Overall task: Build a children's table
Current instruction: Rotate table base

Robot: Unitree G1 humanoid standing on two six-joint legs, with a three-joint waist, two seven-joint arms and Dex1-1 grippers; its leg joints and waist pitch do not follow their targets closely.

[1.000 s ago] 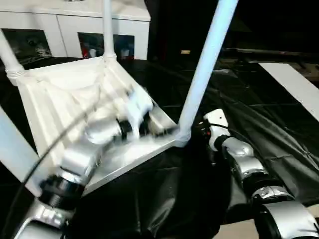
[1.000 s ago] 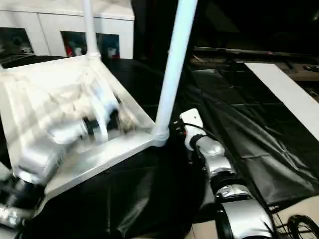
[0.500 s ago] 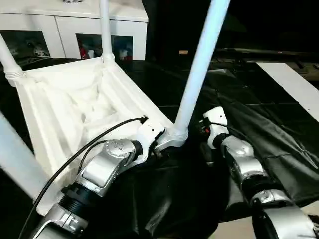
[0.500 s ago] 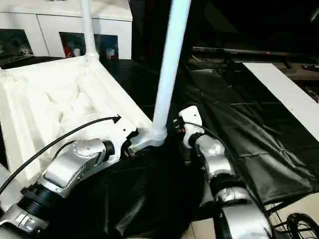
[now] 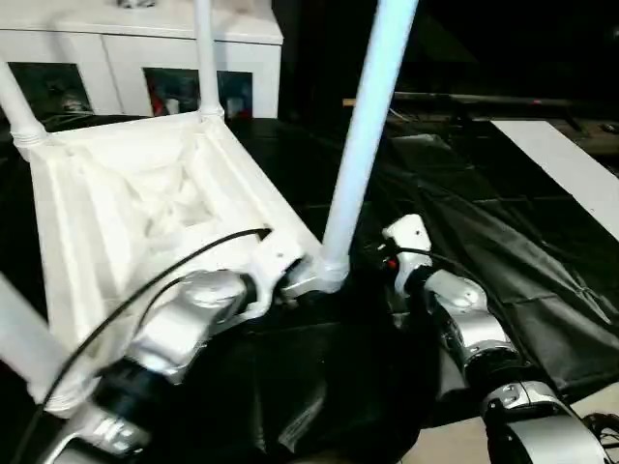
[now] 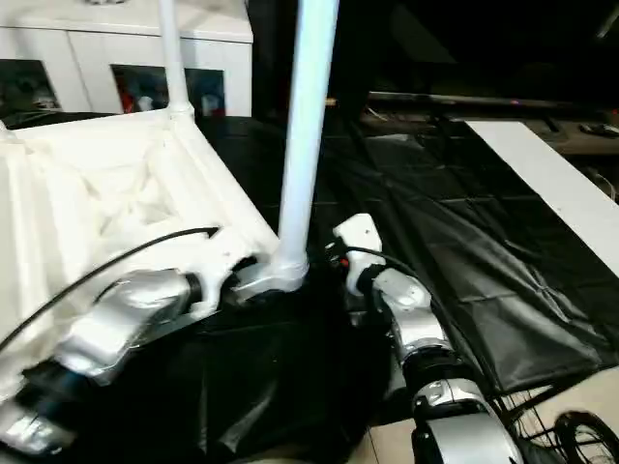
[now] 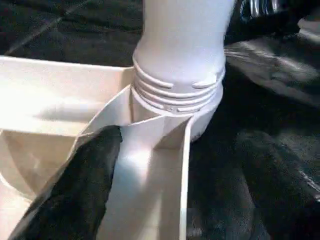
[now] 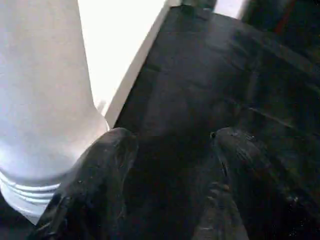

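Note:
The children's table lies upside down: its white tabletop (image 5: 126, 213) shows the ribbed underside, and white legs stand in the corner sockets. The near right leg (image 5: 363, 126) rises tall from its socket (image 7: 177, 95). My left gripper (image 5: 290, 280) is at that corner, open. One of its fingers (image 7: 75, 190) is inside the rim wall and the other is outside it on the cloth. My right gripper (image 8: 172, 137) stands open just right of the same leg (image 8: 45, 90), with only black cloth between its fingers (image 8: 95, 175).
A black cloth (image 5: 464, 193) covers the work table under the children's table. A white cabinet with glass doors (image 5: 106, 39) stands behind. A white board (image 5: 571, 164) lies at the far right. The far legs (image 5: 205, 53) stand upright, and another leg (image 5: 19, 329) crosses the near left.
My left arm has swung from above the ribbed underside down to the near right corner socket. The right arm has stayed beside the leg.

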